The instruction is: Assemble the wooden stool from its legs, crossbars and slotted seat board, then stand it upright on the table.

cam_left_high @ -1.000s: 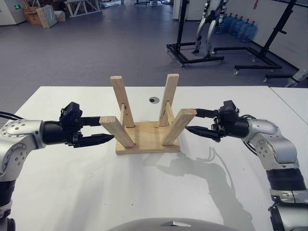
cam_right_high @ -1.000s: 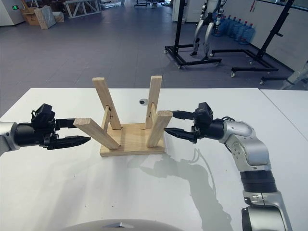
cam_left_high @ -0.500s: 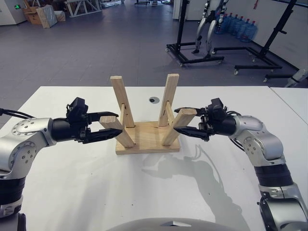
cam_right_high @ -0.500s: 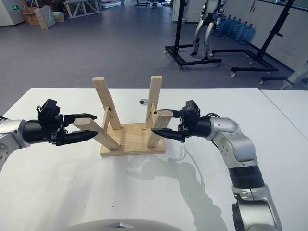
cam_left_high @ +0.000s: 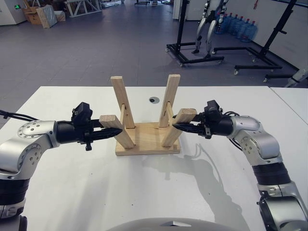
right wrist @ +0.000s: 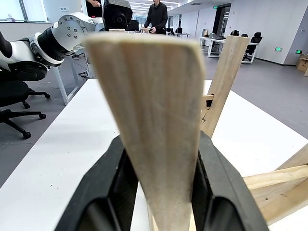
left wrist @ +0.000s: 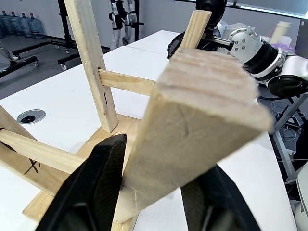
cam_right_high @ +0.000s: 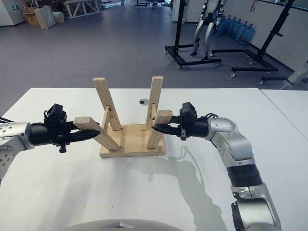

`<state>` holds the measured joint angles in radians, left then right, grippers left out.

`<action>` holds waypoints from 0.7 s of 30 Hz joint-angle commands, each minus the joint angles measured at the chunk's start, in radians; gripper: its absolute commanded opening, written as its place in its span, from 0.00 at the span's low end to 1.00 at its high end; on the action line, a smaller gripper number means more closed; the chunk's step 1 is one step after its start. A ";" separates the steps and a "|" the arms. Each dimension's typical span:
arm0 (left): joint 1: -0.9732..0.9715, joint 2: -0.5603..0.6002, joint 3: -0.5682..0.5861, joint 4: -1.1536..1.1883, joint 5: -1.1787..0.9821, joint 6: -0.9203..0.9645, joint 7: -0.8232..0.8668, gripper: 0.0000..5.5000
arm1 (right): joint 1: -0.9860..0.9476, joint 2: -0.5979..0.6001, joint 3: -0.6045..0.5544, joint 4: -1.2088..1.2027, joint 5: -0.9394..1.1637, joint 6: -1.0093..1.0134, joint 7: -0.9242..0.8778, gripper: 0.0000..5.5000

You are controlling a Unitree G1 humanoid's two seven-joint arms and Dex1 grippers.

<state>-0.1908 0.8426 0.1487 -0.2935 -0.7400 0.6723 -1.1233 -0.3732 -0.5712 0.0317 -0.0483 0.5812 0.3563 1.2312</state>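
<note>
- Two near legs are clamped: left gripper [cam_left_high: 111, 133] pinches the left leg [cam_left_high: 122, 138], right gripper [cam_left_high: 177, 126] the right leg [cam_left_high: 171, 136].
- I cannot tell how deep they sit in the seat board [cam_left_high: 147, 140].

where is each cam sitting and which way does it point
Left eye, right eye: on the head, facing forward and down at the upside-down stool on the table; left claw and right claw each grip a near leg.
Left wrist: on the left arm, facing along its claw, past the near left leg, toward the right arm.
Right wrist: on the right arm, facing past the near right leg toward the left arm.
Shared: the stool.
</note>
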 commanded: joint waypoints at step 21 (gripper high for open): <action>-0.256 -0.285 0.148 0.392 -0.706 0.553 0.874 0.21 | -0.423 0.191 -0.336 0.569 0.366 1.000 -0.714 0.22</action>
<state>-0.4178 0.5834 0.3199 0.0667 -1.4747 1.1984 -0.3486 -0.7695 -0.3990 -0.2884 0.4480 1.0280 1.3737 0.6344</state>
